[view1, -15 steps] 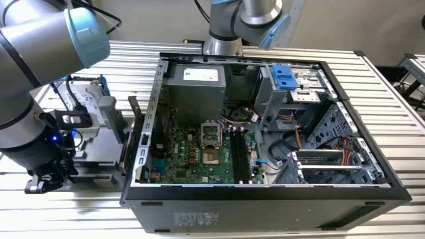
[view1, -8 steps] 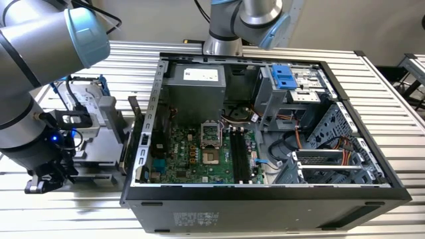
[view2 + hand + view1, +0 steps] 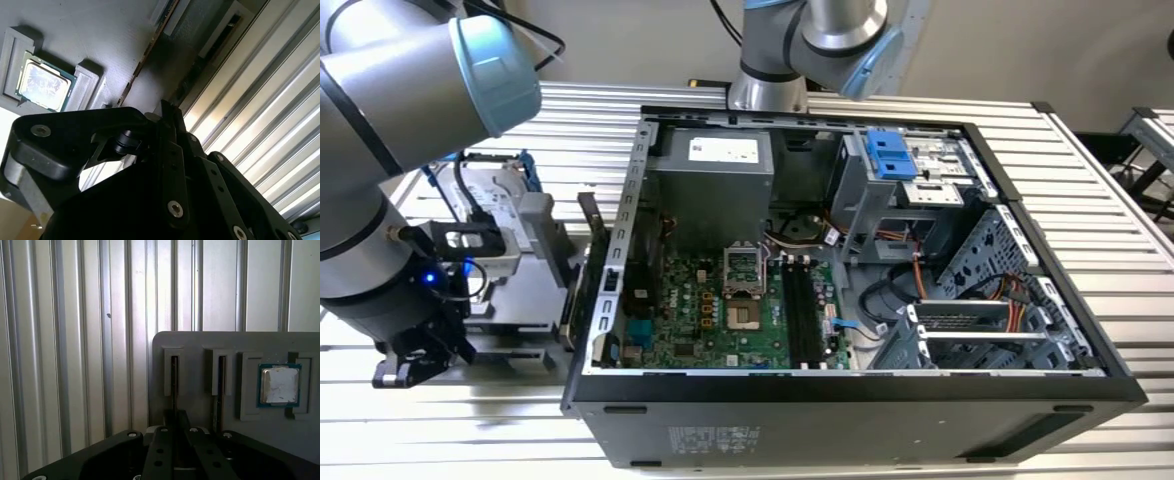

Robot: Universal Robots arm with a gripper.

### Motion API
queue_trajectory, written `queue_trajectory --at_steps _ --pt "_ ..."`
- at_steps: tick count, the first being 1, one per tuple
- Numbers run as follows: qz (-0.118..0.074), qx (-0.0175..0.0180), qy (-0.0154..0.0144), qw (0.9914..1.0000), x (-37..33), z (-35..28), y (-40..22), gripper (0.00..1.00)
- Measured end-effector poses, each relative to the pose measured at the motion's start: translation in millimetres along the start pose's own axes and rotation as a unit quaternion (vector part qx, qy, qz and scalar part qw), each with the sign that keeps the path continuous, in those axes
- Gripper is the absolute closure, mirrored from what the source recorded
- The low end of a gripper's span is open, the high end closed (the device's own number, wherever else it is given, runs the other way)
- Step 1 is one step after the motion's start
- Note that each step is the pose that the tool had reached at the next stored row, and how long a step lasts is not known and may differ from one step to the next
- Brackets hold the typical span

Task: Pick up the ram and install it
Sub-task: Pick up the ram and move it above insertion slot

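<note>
**Ram on edge in the grey holder, pincer at its near end**

We find the ram (image 3: 174,385) standing on edge in a narrow slot of a flat grey holder (image 3: 200,345). In the first wrist view it shows end-on as a thin dark strip. Its slot is the one closest to the holder's border, where the bare slats of the bench (image 3: 65,340) begin. A second slot of the same kind lies just beside it, and that one holds a ram on edge too. Past the second slot, in a square pocket of the same holder, rests a processor (image 3: 280,385) — silver lid up, green rim showing around it.

The pincer (image 3: 176,416) lines up with the ram in the first wrist view, its black tip right at the strip's near end. We cannot tell whether it is closed on nothing or gripping the ram, because its own dark body covers the spot where the two meet in both wrist views.

In the exterior view the pincer hangs low over the ribbed metal bench at the exterior view's left, under the grey arm (image 3: 400,120) with its blue caps. It is outside the open computer case (image 3: 854,410), which lies on its side on the same bench. Inside the case the green motherboard (image 3: 700,320) lies flat, and the long black memory slots (image 3: 803,310) run side by side — to the exterior view's right of the processor socket (image 3: 743,290).
</note>
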State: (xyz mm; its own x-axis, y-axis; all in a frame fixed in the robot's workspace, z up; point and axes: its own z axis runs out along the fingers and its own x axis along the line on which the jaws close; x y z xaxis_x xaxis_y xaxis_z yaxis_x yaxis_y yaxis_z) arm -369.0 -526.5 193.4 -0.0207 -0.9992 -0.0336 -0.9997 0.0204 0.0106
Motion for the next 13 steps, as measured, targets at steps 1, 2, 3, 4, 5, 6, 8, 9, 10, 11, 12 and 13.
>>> queue_trajectory --at_steps 1,2,3,4,5,6,8,9,10,11,12,13 --pt "0.0 0.0 0.0 1.0 0.0 0.1 0.0 1.0" --pt "0.0 0.0 0.0 1.0 0.0 0.1 0.0 1.0" --pt "0.0 0.0 0.0 1.0 0.0 0.1 0.0 1.0" --pt "0.0 0.0 0.0 1.0 0.1 0.1 0.0 1.0" --pt "0.0 0.0 0.0 1.0 0.1 0.1 0.0 1.0" --pt "0.0 0.0 0.0 1.0 0.1 0.1 0.0 1.0" --pt "0.0 0.0 0.0 1.0 0.1 0.2 0.0 1.0" --pt "0.0 0.0 0.0 1.0 0.1 0.2 0.0 1.0" --pt "0.0 0.0 0.0 1.0 0.1 0.2 0.0 1.0" --pt "0.0 0.0 0.0 1.0 0.1 0.2 0.0 1.0" --pt "0.0 0.0 0.0 1.0 0.1 0.2 0.0 1.0" --pt "0.0 0.0 -0.0001 1.0 0.1 0.1 0.0 1.0"
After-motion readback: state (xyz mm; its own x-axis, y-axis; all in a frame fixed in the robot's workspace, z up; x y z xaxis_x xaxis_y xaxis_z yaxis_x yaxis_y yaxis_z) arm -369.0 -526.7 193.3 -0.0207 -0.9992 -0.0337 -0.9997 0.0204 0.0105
